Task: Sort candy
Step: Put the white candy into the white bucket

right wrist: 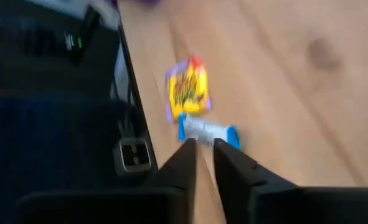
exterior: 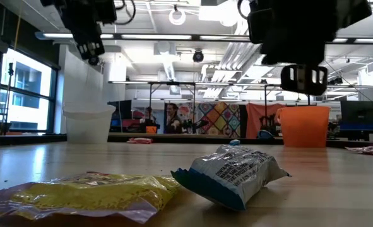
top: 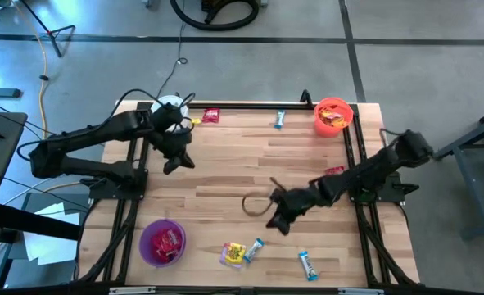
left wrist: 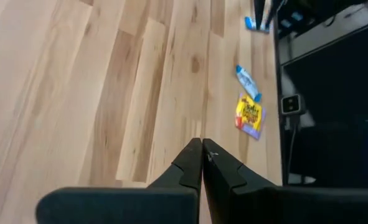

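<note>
Now: left gripper (left wrist: 202, 163) jaws together, empty; right gripper (right wrist: 205, 155) jaws slightly apart, above yellow and blue candy (right wrist: 188, 90).

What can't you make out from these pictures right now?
- White bucket, high view: the left arm covers its inside.
- Orange bucket, low view: level camera hides the contents.
- Purple bucket, high view: candy count too small to tell.
- Yellow candy, right wrist view: blurred, print unreadable.
</note>
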Robot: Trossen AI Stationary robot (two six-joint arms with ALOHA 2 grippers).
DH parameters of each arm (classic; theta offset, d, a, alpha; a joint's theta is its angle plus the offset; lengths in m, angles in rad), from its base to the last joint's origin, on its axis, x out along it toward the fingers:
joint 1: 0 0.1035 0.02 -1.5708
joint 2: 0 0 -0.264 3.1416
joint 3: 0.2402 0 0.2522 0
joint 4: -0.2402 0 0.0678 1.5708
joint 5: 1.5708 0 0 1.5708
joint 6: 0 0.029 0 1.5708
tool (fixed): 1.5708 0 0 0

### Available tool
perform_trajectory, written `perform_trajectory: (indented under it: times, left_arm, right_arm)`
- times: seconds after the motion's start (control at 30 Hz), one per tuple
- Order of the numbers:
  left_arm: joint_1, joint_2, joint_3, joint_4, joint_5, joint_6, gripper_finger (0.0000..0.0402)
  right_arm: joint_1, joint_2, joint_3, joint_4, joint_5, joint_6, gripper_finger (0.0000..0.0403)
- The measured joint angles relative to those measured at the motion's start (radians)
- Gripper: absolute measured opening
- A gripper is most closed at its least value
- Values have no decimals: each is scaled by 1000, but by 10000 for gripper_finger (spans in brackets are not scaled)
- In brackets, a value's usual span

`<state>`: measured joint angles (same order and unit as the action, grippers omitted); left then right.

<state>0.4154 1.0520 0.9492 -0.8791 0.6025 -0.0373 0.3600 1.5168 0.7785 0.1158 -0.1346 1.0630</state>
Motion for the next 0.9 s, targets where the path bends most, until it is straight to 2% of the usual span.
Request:
perform_trajectory:
  times: [0.2, 0.33, 0.57, 0.73, 0.9]
  left_arm:
    - [73, -1, -66, 31, 60, 65, 0]
    - [90, -1, -87, 34, 63, 78, 0]
    - [98, -3, -99, 30, 63, 68, 0]
    - [98, -3, -99, 22, 63, 68, 0]
    - [100, -3, -99, 15, 62, 62, 0]
  right_arm:
    - [30, 166, 96, 2, -65, -137, 136]
    - [11, 270, 143, 5, -140, -215, 167]
    - [-17, 386, 165, 28, -182, -344, 171]
    - [-20, 442, 166, 140, -290, -379, 170]
    - [-19, 474, 170, 226, -336, -388, 132]
